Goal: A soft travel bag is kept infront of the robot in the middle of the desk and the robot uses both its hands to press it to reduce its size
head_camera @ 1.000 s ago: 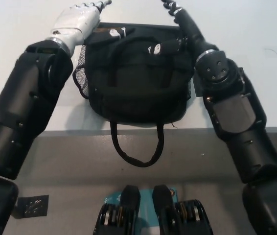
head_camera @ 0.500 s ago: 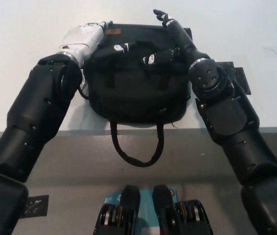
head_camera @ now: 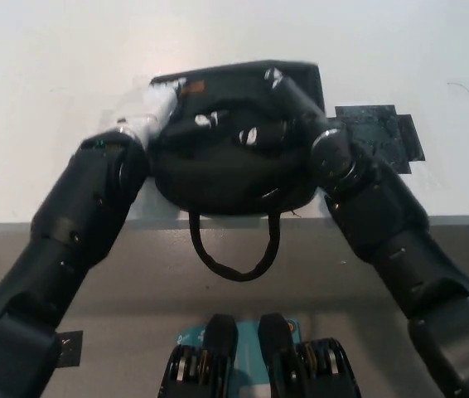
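Black travel bag [head_camera: 233, 170] lying mid-desk on the white desk [head_camera: 52, 75], its loop strap [head_camera: 233, 253] hanging over the near edge. White left hand [head_camera: 153, 109] pressed on the bag's left top, black right hand [head_camera: 288, 93] on its right top; whether fingers are spread or curled, cannot tell. Patch of black tape [head_camera: 379, 133] just right of the bag

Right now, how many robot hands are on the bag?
2. The white left hand presses on the black travel bag at its upper left, and the black right hand presses at its upper right. Their fingers are mostly hidden.
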